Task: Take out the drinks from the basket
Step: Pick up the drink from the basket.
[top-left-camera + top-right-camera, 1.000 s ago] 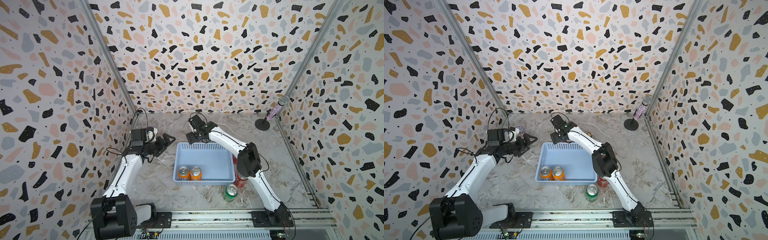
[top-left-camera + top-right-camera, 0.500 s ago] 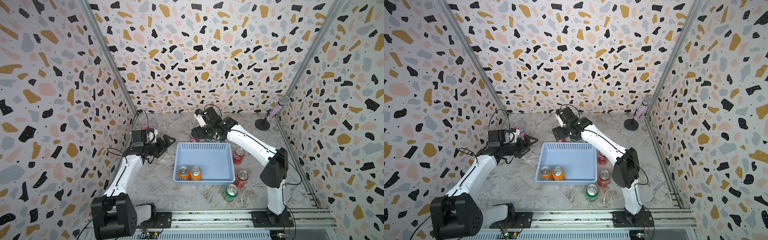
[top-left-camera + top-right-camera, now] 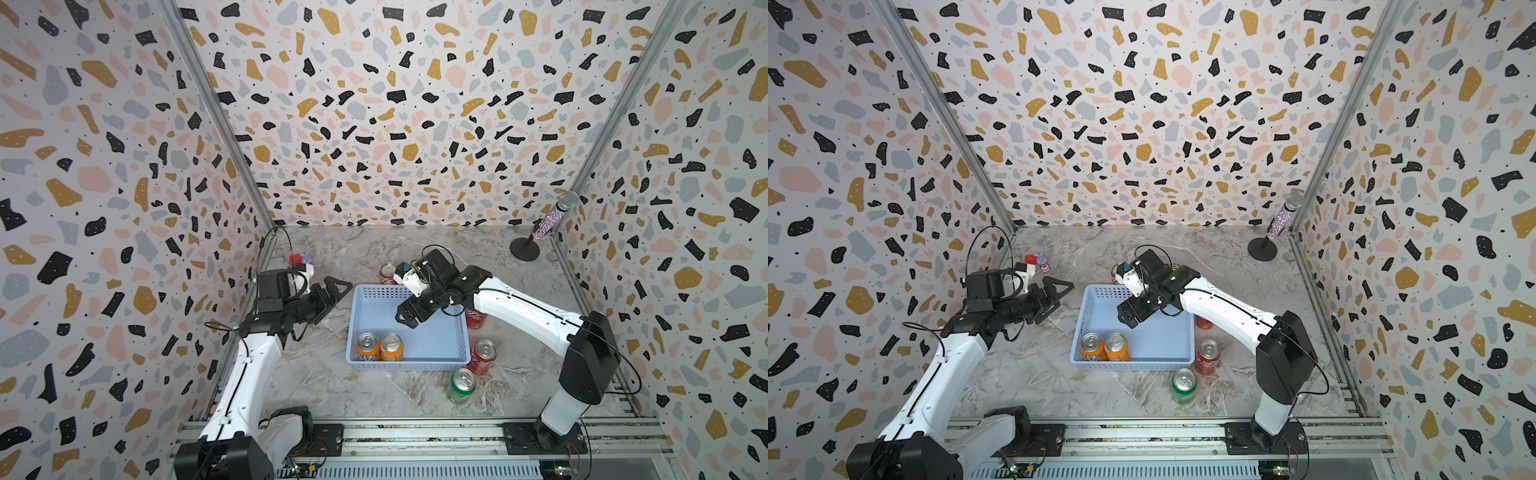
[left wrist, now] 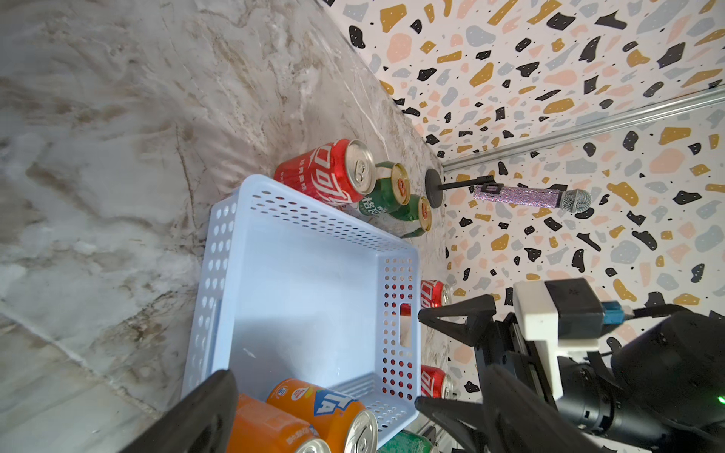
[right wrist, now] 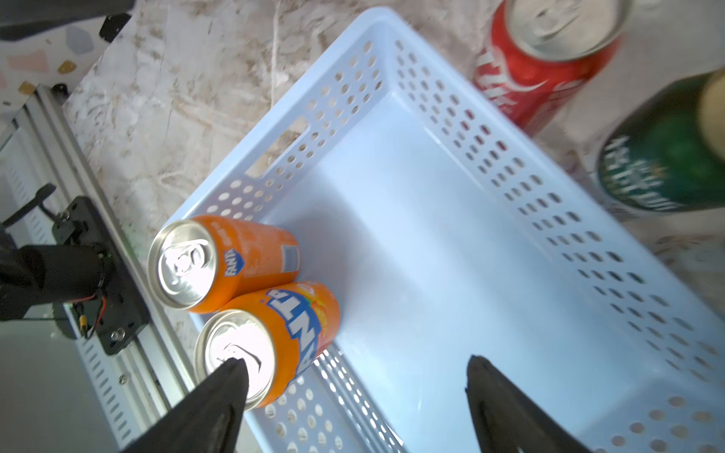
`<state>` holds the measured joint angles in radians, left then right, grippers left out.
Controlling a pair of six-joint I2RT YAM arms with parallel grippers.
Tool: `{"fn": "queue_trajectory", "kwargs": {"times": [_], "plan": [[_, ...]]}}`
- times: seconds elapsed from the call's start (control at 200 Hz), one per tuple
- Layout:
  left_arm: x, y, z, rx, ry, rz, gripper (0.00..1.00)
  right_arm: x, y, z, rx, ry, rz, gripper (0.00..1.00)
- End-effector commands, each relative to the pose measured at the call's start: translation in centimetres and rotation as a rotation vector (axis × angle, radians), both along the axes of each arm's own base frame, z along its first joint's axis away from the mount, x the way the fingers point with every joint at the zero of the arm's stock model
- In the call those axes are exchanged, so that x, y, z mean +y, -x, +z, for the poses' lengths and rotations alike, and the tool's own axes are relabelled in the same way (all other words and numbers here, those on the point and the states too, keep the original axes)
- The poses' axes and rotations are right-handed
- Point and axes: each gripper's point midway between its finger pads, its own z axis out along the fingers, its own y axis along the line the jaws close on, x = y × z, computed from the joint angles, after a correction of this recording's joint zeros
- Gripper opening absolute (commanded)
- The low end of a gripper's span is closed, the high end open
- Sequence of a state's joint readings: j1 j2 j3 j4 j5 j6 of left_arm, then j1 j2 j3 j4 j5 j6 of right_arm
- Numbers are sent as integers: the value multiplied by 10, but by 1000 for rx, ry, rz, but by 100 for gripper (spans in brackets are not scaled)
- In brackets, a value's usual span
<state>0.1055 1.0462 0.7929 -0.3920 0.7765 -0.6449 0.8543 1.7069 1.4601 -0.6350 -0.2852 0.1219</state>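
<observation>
The pale blue basket (image 3: pixel 415 365) (image 3: pixel 1133 365) holds two upright orange cans (image 3: pixel 368 347) (image 3: pixel 391 347) in its near left corner. My right gripper (image 3: pixel 405 318) (image 5: pixel 355 362) hangs open above the basket floor, just beyond those cans, and holds nothing. Left of the basket, my left gripper (image 3: pixel 332 293) (image 4: pixel 355 376) is open and empty. On the table stand three red cans: behind (image 3: pixel 388 274), right (image 3: pixel 476 320), and front right (image 3: pixel 482 357). A bright green can (image 3: pixel 461 386) is at the front. Two dark green cans (image 4: pixel 392 184) (image 4: pixel 416 213) stand behind the basket, hidden in both top views.
A glittery microphone (image 3: pixel 548 220) on a round stand occupies the back right corner. A small red and blue-purple object (image 3: pixel 300 259) lies at the back left. Patterned walls close three sides, and a metal rail (image 3: pixel 415 434) runs along the front.
My right arm swung from behind the basket's far left corner to above its inside, and its jaws widened. The left arm barely moved.
</observation>
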Motion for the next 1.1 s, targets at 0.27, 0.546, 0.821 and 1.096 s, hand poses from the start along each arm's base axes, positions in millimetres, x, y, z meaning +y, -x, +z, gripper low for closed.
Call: {"fn": "queue_trajectory", "kwargs": {"times": [0.27,0.546,0.821,1.096], "plan": [[10,24,-46,99,-117,1,100,8,52,13,7,-50,138,96],[10,23,-49,114,-126,-8,100,4,52,3,-20,29,125,97],[10,24,-52,128,-121,-6,100,20,60,-6,-36,84,158,97],[9,24,-52,131,-114,-9,100,26,62,-16,-40,123,159,98]]}}
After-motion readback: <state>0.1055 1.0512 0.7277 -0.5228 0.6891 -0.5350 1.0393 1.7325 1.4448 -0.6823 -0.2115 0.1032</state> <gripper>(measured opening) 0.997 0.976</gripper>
